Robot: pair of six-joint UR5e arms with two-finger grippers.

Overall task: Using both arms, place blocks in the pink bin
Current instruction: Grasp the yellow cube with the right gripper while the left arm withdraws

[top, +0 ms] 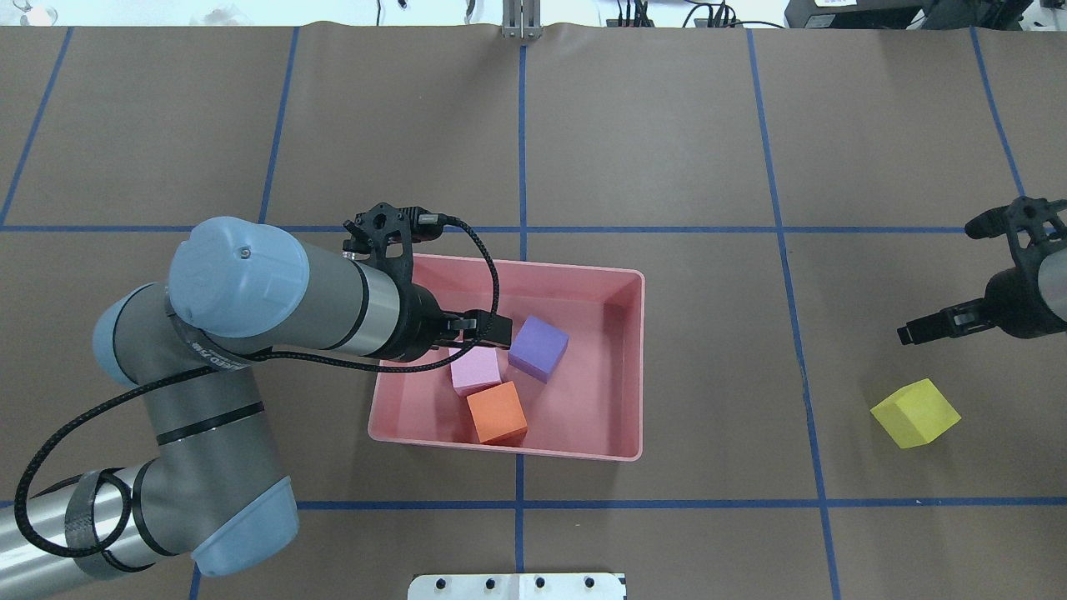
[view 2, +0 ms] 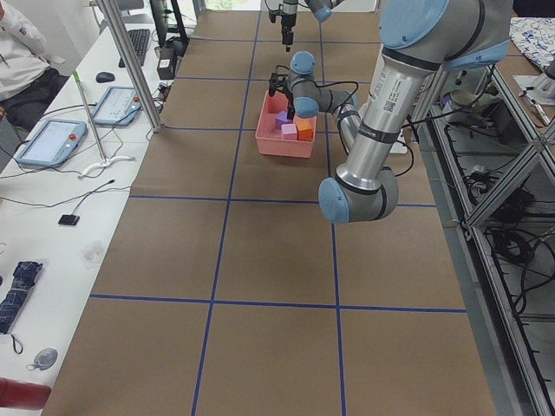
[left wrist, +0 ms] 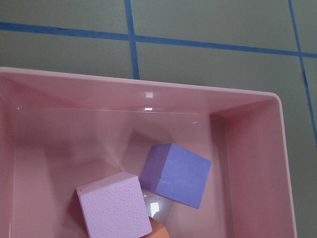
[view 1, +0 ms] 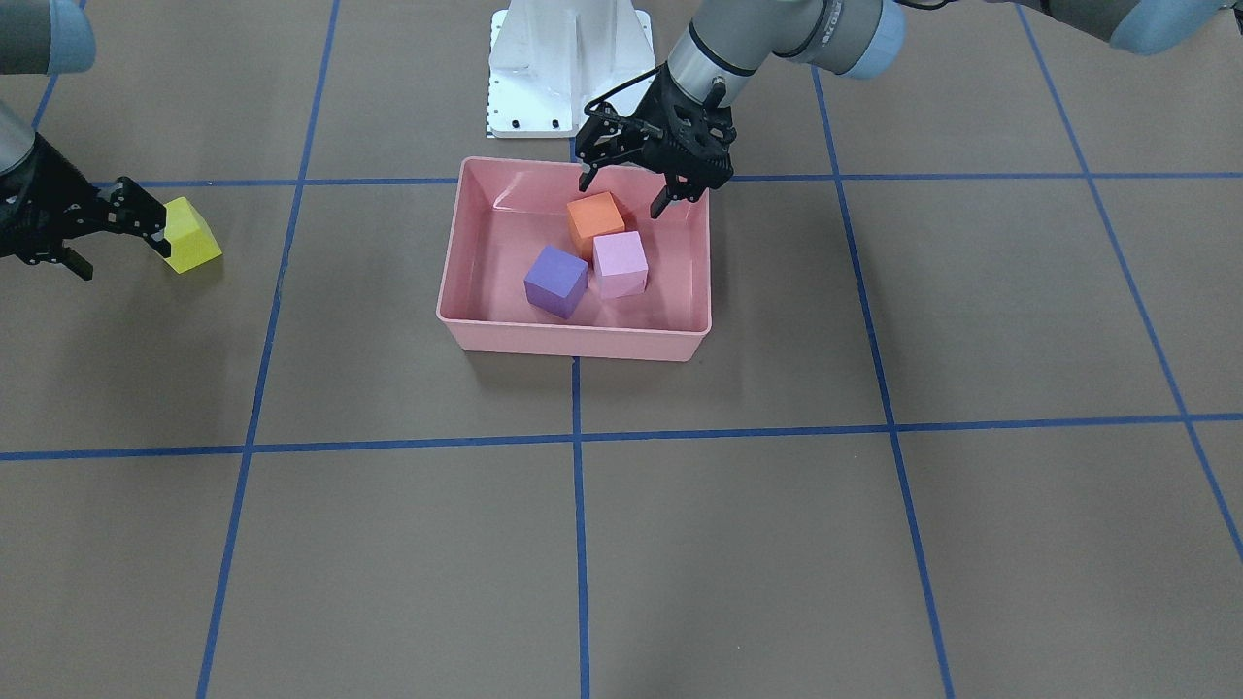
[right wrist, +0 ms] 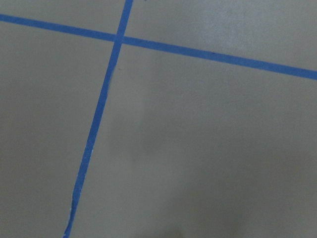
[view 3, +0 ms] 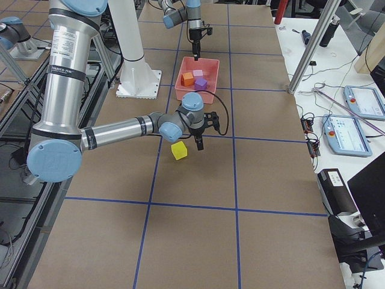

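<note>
The pink bin (view 1: 573, 340) stands mid-table and holds the orange block (view 1: 595, 218), the light pink block (view 1: 620, 262) and the purple block (view 1: 555, 280), close together. My left gripper (view 1: 622, 194) hangs open and empty above the bin. The left wrist view shows the purple block (left wrist: 176, 173) and the pink block (left wrist: 114, 206) inside the bin (left wrist: 148, 84). The yellow block (top: 915, 413) lies on the table outside the bin. My right gripper (top: 942, 279) is open and empty beside it. The right wrist view shows only table.
The white pedestal base (view 1: 568, 68) stands just behind the bin. Blue tape lines (view 1: 578, 437) cross the brown table. Monitors, tablets and cables lie on side benches in the side views.
</note>
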